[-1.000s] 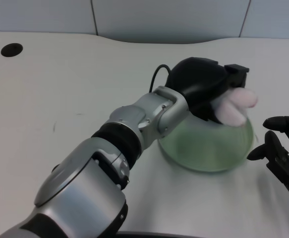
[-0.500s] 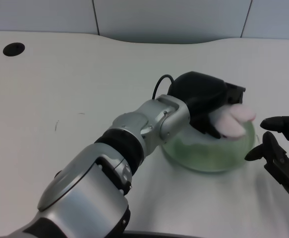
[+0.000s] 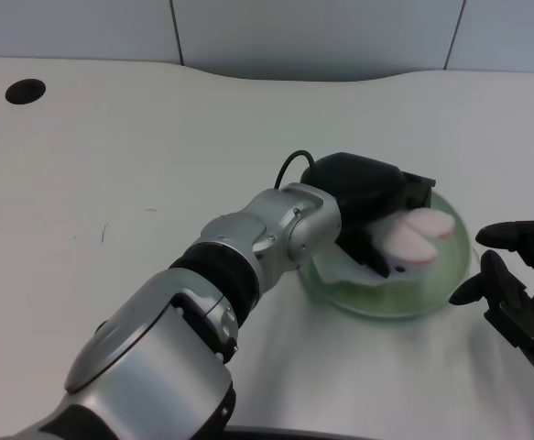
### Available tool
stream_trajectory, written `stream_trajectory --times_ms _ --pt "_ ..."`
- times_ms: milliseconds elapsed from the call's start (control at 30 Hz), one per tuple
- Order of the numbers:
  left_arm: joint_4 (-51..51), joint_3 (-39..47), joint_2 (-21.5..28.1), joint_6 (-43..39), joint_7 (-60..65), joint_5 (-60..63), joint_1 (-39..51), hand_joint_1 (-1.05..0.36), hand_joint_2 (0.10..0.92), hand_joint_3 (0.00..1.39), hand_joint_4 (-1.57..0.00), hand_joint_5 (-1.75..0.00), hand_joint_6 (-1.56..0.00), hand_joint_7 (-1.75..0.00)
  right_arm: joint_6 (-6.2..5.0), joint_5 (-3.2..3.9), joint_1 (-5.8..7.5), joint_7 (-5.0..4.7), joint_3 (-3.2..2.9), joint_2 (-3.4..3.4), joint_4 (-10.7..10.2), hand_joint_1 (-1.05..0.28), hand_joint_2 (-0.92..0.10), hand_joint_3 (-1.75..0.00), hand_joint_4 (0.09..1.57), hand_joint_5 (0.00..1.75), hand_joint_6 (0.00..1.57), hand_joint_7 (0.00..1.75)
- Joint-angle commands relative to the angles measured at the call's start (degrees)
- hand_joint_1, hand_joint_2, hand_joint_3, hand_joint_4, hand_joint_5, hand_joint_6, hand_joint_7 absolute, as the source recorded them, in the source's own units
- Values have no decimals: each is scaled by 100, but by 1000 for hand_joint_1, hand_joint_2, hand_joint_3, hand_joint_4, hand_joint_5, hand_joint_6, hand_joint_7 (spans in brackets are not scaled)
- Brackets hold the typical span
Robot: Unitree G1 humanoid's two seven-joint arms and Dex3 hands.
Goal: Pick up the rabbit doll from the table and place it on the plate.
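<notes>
One head-mounted camera looks steeply down on the table (image 3: pixel 111 156).

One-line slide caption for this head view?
Left hand releases the rabbit doll onto the green plate.

Lying over the green translucent plate (image 3: pixel 431 298) on the white table: pink-and-white rabbit doll (image 3: pixel 411 240), ears pointing right, partly hidden.
</notes>
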Motion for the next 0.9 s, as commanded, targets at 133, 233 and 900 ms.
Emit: stream_trajectory --times_ms 133,233,900 --pt "24 -338 112 152 304 388 -134 -781 900 4 0 -114 -42 -155 -57 69 18 22 -63 -6 -3 -274 -921 -713 426 1746 48 1746" --pt "26 -384 111 177 379 434 -137 -795 901 3 1 -42 -22 -139 -47 90 9 29 -67 -8 10 -272 -921 -717 431 1746 51 1746" --pt "-275 439 968 -722 16 -399 -194 -931 919 50 1 1 1 1 237 147 -417 -318 -185 83 357 -286 -921 -659 439 1746 44 1746"
